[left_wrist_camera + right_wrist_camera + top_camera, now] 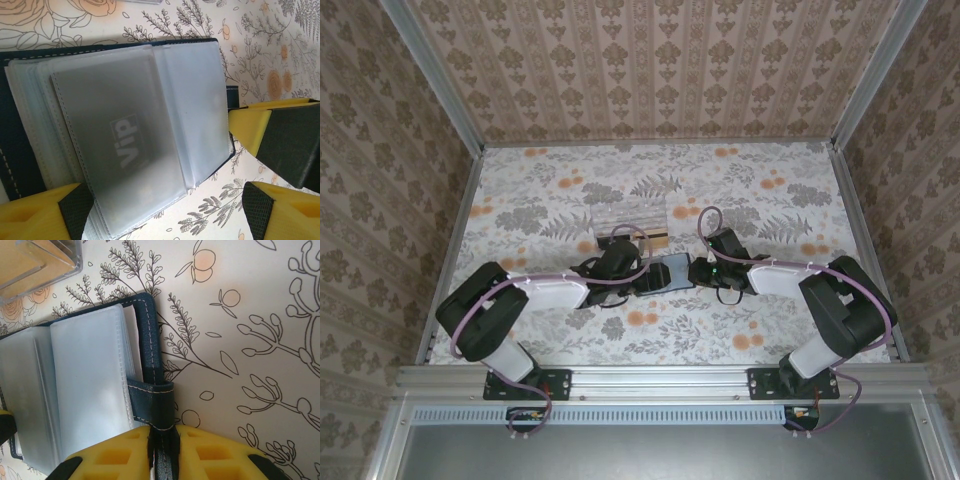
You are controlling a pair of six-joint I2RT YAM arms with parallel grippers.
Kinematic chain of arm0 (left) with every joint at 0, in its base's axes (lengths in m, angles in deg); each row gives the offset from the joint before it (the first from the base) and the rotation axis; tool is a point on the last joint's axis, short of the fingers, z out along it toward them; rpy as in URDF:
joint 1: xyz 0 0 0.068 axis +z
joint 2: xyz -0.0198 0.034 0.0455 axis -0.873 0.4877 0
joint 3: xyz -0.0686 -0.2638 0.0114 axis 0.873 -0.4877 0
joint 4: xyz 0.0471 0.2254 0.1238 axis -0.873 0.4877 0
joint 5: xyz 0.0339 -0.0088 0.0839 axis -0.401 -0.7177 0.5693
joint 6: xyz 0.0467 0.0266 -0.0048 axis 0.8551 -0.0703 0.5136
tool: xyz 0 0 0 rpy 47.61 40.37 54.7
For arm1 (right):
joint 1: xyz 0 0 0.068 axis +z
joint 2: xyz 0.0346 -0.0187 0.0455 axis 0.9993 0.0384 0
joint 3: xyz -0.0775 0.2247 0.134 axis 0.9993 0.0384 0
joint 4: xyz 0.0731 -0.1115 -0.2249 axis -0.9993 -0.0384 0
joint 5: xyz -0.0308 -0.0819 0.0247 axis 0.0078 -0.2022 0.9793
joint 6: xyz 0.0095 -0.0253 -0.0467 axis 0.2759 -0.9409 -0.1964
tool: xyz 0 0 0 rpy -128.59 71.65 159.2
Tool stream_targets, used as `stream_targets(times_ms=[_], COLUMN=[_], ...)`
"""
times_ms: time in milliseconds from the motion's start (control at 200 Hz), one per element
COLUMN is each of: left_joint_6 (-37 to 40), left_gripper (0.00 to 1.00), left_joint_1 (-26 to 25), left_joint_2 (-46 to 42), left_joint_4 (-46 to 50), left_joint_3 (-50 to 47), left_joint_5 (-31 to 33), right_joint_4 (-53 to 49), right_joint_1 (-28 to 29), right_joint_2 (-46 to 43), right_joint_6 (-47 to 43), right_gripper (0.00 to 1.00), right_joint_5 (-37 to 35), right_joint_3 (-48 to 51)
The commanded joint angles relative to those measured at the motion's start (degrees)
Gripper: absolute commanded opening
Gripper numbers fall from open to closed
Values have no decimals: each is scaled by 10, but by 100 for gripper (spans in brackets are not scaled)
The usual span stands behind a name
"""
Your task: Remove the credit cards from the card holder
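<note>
Card holder (665, 272) lies open mid-table, between the arms. My right gripper (162, 452) is clamped on its snap tab (150, 400). My left gripper (167, 212) stands wide apart over the sleeves. Recommendation: pinch the VIP card (125, 145) alone, not its sleeve.

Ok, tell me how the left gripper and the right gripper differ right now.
The left gripper has its jaws wide open; the right gripper has its jaws shut on the snap tab of the card holder. The left gripper sits at the clear sleeves, gripping nothing; the right gripper pins the card holder at its edge. Both have yellow fingers, and both are at the open card holder.
</note>
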Motion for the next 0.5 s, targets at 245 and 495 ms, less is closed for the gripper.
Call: stream_targets(times_ms=[245, 495], left_joint_6=[0, -5], left_gripper=[84, 85], left_joint_1=[-5, -7], left_joint_2=[7, 4], left_joint_4=[-41, -110], left_joint_3=[4, 4], left_joint_5=[-24, -65], right_joint_4=[-16, -15], right_joint_1=[13, 14], right_joint_2=[28, 29], right_joint_6=[6, 7], right_gripper=[22, 22], right_joint_5=[38, 39], right_joint_3=[10, 10])
